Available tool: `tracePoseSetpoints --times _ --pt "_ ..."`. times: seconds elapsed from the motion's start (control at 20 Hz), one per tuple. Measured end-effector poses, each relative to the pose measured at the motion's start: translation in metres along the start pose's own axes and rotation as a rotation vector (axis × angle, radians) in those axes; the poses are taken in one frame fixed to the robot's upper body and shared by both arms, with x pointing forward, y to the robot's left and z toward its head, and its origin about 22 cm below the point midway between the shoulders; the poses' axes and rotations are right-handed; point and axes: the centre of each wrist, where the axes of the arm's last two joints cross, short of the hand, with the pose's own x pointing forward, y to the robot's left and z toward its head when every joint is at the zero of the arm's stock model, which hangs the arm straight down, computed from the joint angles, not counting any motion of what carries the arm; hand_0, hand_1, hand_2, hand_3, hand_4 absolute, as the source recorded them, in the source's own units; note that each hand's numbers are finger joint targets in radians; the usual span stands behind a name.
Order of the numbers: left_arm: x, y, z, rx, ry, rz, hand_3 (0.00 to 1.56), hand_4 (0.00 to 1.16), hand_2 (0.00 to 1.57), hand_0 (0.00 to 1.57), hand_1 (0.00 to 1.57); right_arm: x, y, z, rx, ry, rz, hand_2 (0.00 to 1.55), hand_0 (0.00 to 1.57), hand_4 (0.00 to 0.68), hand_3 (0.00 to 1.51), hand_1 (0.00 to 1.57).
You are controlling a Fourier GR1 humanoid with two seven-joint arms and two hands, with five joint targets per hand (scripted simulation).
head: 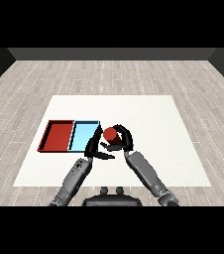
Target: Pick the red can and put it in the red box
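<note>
Curling round the red can (110, 133), the right hand (121, 140) has it enclosed between fingers and thumb just right of the light blue tray (84, 135); whether the can rests on the white table (153, 119) or is lifted off it cannot be told. The left hand (95, 147) sits close beside it, near the blue tray's right edge, fingers fairly straight and holding nothing. The red tray (59, 135) lies on the far side of the blue one, so the can has to cross the blue tray to get there. The likely risks: letting go too early would leave the can in the wrong tray, a low carry could clip a tray wall, and the left hand stands right in the path.
</note>
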Motion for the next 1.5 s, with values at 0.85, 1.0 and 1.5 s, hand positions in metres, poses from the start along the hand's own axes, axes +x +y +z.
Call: tracePoseSetpoints --times 0.85,1.0,1.5 --pt "-0.012 -0.016 -0.007 -0.036 0.031 0.04 0.0 0.0 0.0 0.0 0.0 0.008 0.029 -0.002 0.037 0.002 -0.043 1.45 1.5 0.618 1.38 1.5" --pt "-0.01 -0.02 -0.002 -0.036 0.018 0.042 0.0 0.0 0.0 0.0 0.0 0.005 0.036 0.0 0.048 0.002 -0.046 1.46 1.48 0.62 1.37 1.48" --pt "-0.014 -0.025 -0.007 0.056 0.028 -0.024 1.36 0.95 1.41 1.33 1.33 0.004 0.045 0.011 0.073 0.007 -0.034 1.45 1.41 0.627 1.37 1.41"
